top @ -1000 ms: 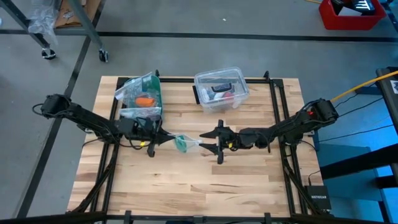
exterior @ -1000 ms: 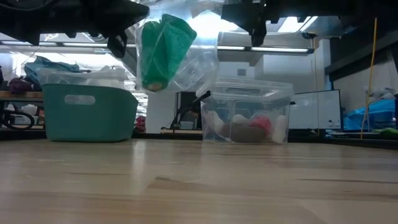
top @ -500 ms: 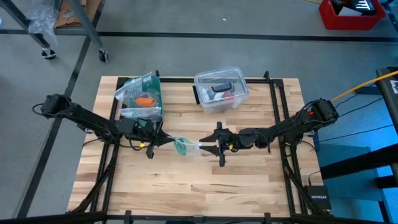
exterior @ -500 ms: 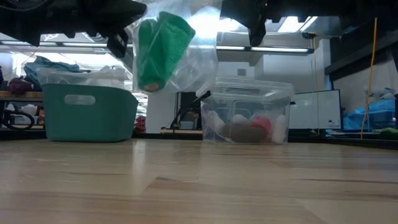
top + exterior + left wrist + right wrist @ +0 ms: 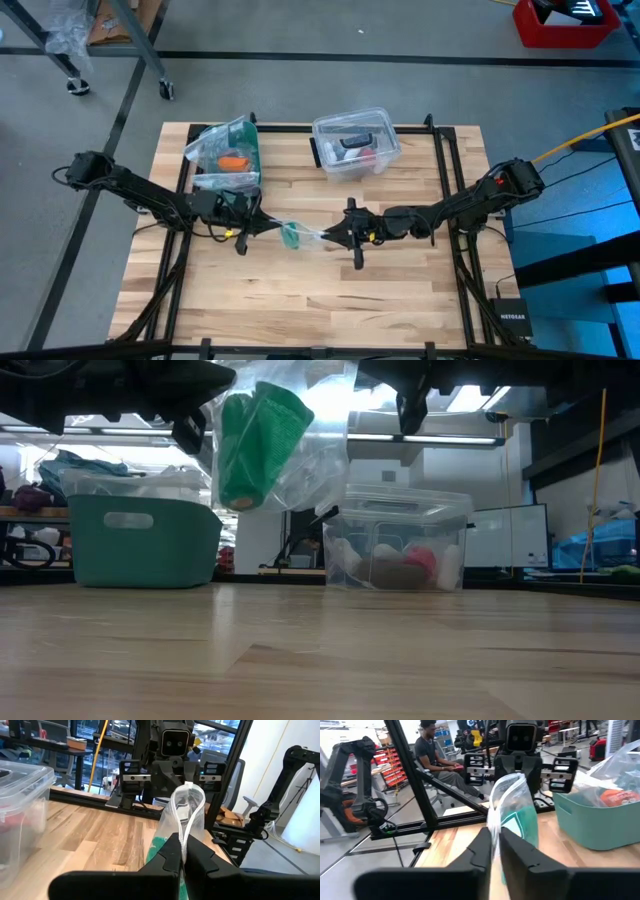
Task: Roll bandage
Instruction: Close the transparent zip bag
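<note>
Both jaws, left [image 5: 262, 226] and right [image 5: 333, 237], pinch opposite edges of the bag [image 5: 300, 440] between them, probably to open it and free the bandage [image 5: 252, 445].

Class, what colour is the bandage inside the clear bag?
Teal-green bandage; clearest in the low view.

Bare tabletop [image 5: 300, 300] in front; bins [image 5: 357, 145] behind.

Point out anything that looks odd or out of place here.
The bandage is not loose on the table: it sits rolled inside a clear plastic bag held in the air between the two arms. The left pincer and right pincer each pinch one edge of the bag. Nothing looks spilled or damaged.
</note>
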### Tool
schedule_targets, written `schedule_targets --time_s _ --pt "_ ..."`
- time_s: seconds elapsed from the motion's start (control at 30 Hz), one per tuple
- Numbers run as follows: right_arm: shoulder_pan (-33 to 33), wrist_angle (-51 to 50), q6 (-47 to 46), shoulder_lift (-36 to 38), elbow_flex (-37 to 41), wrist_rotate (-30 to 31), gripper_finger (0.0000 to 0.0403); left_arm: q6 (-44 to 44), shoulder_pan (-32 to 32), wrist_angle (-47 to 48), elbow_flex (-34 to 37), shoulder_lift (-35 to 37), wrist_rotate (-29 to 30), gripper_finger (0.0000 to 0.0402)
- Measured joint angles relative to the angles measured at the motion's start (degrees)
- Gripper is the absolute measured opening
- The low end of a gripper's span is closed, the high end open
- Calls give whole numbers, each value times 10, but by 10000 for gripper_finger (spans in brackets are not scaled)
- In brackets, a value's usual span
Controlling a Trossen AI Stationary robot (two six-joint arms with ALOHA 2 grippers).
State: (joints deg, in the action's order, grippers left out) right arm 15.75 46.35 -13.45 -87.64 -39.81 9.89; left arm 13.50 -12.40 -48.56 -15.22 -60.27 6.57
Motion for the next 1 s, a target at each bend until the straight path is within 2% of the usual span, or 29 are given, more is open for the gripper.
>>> schedule_targets --time_s 0.13,0.43,0.57,0.77,0.87,1.0 --pt "0 -3 0 0 0 -16 7 0 0 0 0 0 0 0" --pt "0 -4 -13 0 0 -19 5 13 0 -7 0 0 0 9" --pt "0 -18 -14 0 0 -10 7 2 0 -35 0 0 0 39" --pt "0 -90 -15 0 0 32 5 8 -14 -151 0 0 -35 108" --pt "0 -112 -15 0 0 47 3 -17 -24 -142 -14 -1 -36 130" --pt "0 -138 -15 0 -11 46 3 -83 -25 -55 -63 -19 -14 138"
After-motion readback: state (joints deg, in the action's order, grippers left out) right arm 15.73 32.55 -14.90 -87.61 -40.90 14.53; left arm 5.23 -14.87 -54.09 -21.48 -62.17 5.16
